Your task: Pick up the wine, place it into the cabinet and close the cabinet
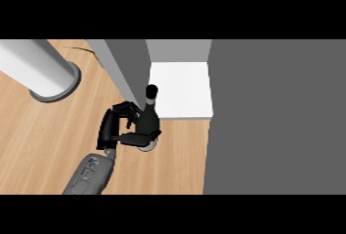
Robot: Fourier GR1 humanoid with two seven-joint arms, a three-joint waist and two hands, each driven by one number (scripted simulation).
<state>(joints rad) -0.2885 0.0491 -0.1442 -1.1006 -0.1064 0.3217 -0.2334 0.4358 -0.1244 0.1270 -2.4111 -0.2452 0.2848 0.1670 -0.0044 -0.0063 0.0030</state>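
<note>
The left hand (pixel 115 127) is curled round the wine bottle (pixel 150 119). The bottle is upright just in front of the cabinet's white shelf (pixel 180 89), its neck close by the cabinet's grey side wall. A grey cylinder (pixel 40 68) stands left of the cabinet.

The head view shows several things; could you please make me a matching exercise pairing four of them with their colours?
Things:
1. wine bottle
2. cabinet shelf
3. floor
4. round column

Colours:
a. light wood
b. black
c. white
d. pale grey

Pairs: 1-b, 2-c, 3-a, 4-d
</note>
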